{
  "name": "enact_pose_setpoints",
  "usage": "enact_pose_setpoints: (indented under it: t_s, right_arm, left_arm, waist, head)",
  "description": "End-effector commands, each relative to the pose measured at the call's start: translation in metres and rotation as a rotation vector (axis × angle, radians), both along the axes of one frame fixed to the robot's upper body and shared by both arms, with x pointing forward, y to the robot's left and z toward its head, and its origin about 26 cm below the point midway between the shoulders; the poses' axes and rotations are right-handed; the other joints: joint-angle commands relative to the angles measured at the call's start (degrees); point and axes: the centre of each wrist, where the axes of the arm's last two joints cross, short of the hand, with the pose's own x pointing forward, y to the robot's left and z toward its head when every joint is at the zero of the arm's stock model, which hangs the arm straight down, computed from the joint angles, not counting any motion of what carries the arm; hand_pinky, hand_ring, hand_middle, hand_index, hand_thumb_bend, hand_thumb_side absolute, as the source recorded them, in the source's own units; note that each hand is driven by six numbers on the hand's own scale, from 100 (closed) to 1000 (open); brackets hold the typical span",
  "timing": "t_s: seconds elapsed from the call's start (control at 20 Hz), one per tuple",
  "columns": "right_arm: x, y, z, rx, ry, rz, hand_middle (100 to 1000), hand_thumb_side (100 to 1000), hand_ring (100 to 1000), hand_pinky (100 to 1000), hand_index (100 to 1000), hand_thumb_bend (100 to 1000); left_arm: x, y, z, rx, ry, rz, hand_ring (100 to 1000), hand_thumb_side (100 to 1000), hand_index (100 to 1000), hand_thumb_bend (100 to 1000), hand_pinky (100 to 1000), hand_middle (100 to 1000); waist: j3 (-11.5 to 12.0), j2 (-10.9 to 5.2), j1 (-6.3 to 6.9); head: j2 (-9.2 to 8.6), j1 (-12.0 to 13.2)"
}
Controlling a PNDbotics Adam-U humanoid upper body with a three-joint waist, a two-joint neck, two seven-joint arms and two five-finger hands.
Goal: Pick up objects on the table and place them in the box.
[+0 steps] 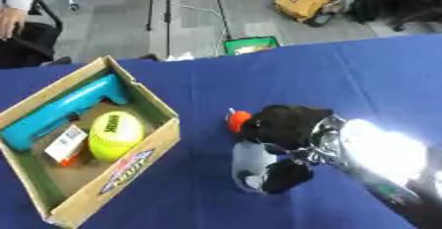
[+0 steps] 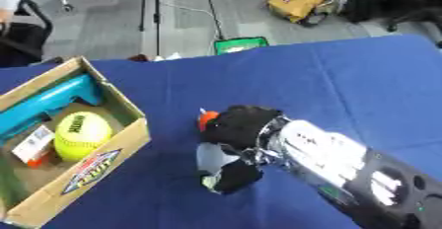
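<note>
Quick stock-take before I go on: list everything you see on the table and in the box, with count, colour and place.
Cardboard box: one, brown, printed label on its near wall, left side of the table.
Handled tool: one, teal, inside the box along its far wall.
Ball: one, yellow with dark lettering, middle of the box.
Small carton: one, white with orange, in the box left of the ball.
Pale object: one, grey-white, on the table centre, under the robot hand.
Orange piece: one, at the far end of the pale object; whether joined, cannot tell.
Table: one, blue cloth.
Right robot hand: one, black, fingers open over the pale object.
</note>
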Motion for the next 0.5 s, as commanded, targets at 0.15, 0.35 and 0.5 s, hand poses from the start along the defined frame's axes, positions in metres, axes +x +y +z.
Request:
enact_pose_setpoints:
  t_s: [0.15,0.35,0.5]
  right_arm:
    - [-0.0048,-0.0031,0.0132,0.021,-0.033,-0.008,975,921,978,987,1000,311]
    - [-0.0036,-0.0037,0.0122,0.027,-0.026,-0.015,978,927,973,976,1000,288]
    - [-0.0033,-0.0041,0.0121,0.037,-0.018,-0.018,983,929,973,977,1000,285]
  left_arm:
    - [-0.0017,0.0018,0.0078,0.016,-0.026,-0.004,916,888,854,100,1000,980]
    - [-0.0017,0.0018,0.0077,0.016,-0.025,-0.004,916,887,853,100,1000,980]
    - [-0.0017,0.0018,0.0078,0.016,-0.026,-0.005,915,886,853,100,1000,979]
  waist:
    - [0.12,-0.92,0.09]
    - [0.11,-0.86,0.15]
    - [0.11,-0.80,0.25]
  head:
    - [-0.66,-0.13]
    - [-0.75,-0.17]
    - [-0.84,-0.22]
